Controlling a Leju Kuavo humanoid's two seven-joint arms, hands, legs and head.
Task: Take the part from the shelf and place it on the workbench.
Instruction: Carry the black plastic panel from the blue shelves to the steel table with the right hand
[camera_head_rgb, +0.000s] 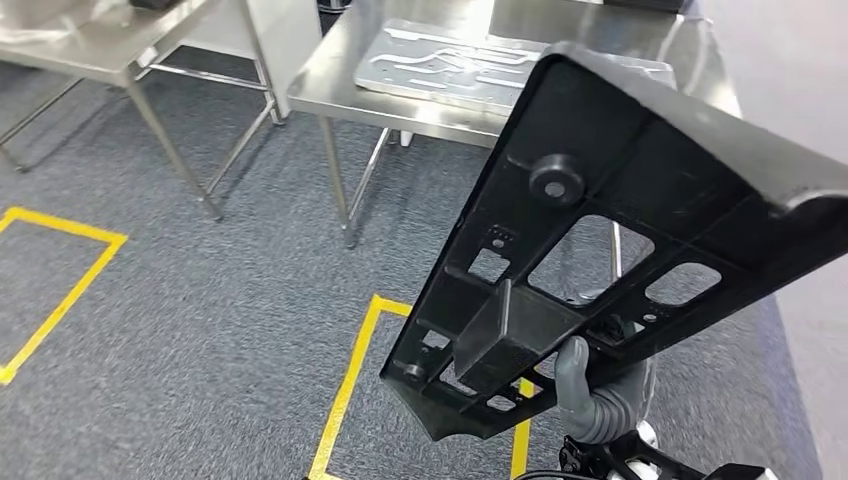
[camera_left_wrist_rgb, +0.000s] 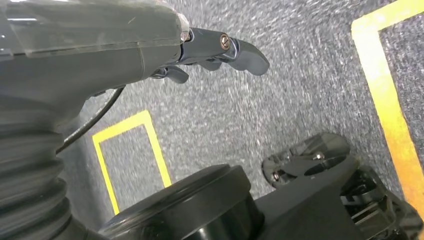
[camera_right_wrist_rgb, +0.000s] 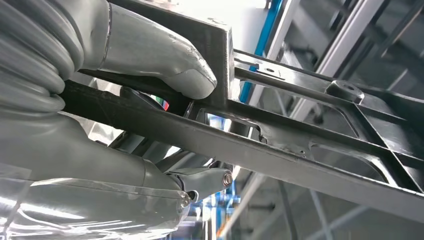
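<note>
A large black plastic part (camera_head_rgb: 620, 200), flat and ribbed with cut-out windows, is held up tilted in front of me in the head view. My right hand (camera_head_rgb: 590, 400) grips its lower end from beneath, thumb against a rib. In the right wrist view the grey thumb (camera_right_wrist_rgb: 165, 60) presses the part's frame (camera_right_wrist_rgb: 280, 145) while darker fingers wrap under it. My left hand (camera_left_wrist_rgb: 220, 50) hangs by my side above the carpet, fingers loosely curled and holding nothing. The steel workbench (camera_head_rgb: 330, 80) stands ahead beyond the part.
A silver metal plate (camera_head_rgb: 440, 65) lies on the workbench. A second steel table (camera_head_rgb: 110, 50) stands to the left. Yellow tape rectangles (camera_head_rgb: 350, 380) mark the grey carpet. Table legs (camera_head_rgb: 335, 180) stand under the tabletops.
</note>
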